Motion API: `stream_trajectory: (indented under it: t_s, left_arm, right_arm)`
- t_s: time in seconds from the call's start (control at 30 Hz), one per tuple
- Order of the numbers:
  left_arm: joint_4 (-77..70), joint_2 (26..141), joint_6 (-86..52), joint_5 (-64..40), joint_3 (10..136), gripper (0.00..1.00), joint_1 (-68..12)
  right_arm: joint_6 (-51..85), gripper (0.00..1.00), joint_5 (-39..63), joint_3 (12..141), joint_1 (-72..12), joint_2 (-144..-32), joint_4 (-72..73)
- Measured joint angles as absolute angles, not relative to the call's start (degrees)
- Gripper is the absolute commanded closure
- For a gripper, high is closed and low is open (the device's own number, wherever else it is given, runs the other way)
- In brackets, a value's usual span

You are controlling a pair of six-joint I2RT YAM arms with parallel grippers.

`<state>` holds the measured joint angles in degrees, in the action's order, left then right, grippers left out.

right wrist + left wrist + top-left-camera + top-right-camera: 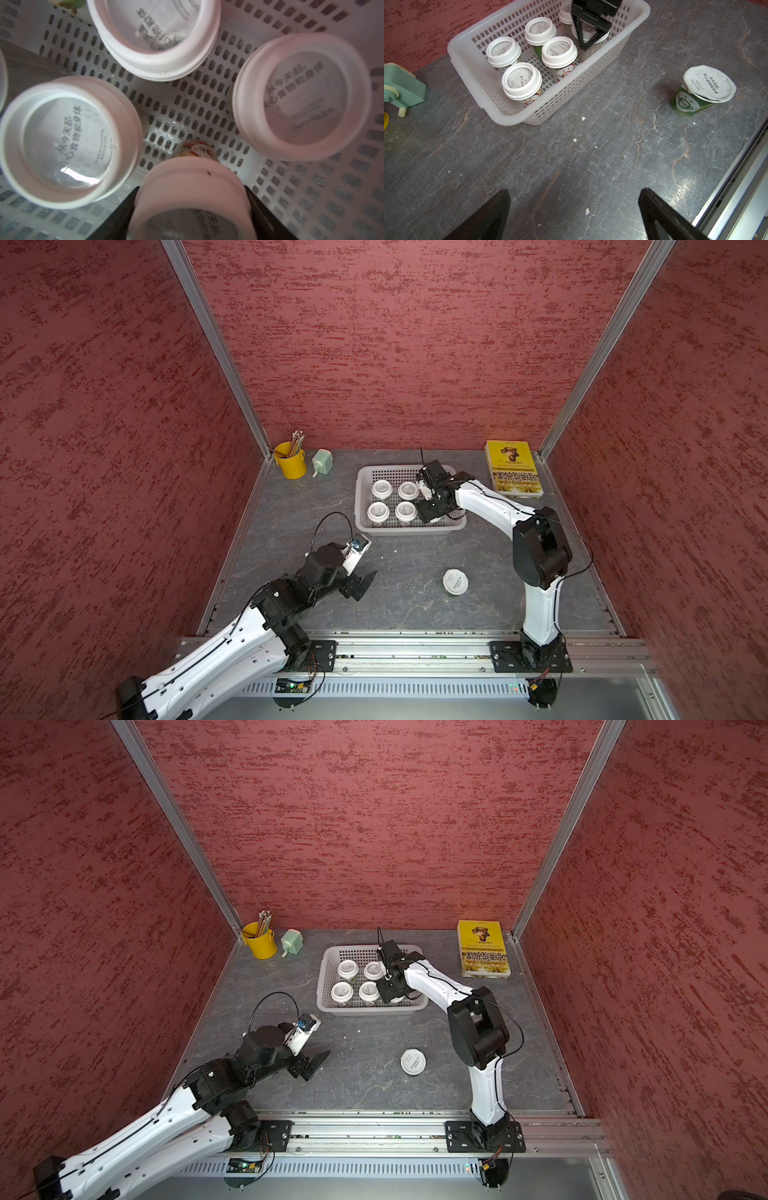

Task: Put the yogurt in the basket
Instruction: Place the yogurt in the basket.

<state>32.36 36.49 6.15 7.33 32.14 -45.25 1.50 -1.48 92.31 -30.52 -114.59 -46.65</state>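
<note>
The pale basket (409,531) (370,1009) (467,68) stands at the back middle of the table with several white-lidded yogurt cups (382,489) (347,968) (521,83) (62,141) upright inside. My right gripper (430,510) (392,994) (191,199) reaches down into the basket's right part and is shut on a yogurt cup (187,176), with a black finger on each side of its lid. One green yogurt cup (455,581) (413,1061) (708,85) stands alone on the table, front right. My left gripper (360,585) (313,1063) (575,193) hovers open and empty over the front left, far from that cup.
A yellow pencil bucket (291,464) and a mint-green sharpener (322,462) sit at the back left. A yellow book (513,468) lies at the back right. Red walls enclose three sides, and a metal rail (415,651) runs along the front edge.
</note>
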Motion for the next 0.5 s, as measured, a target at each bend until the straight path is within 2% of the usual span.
stream_trajectory:
  t_s: [0.5]
  left_arm:
    - [32.10,37.12,6.35,6.37,32.14,0.00,-44.62]
  right_arm:
    - [1.54,0.28,-0.47,92.03,-30.48,-115.04,-45.30]
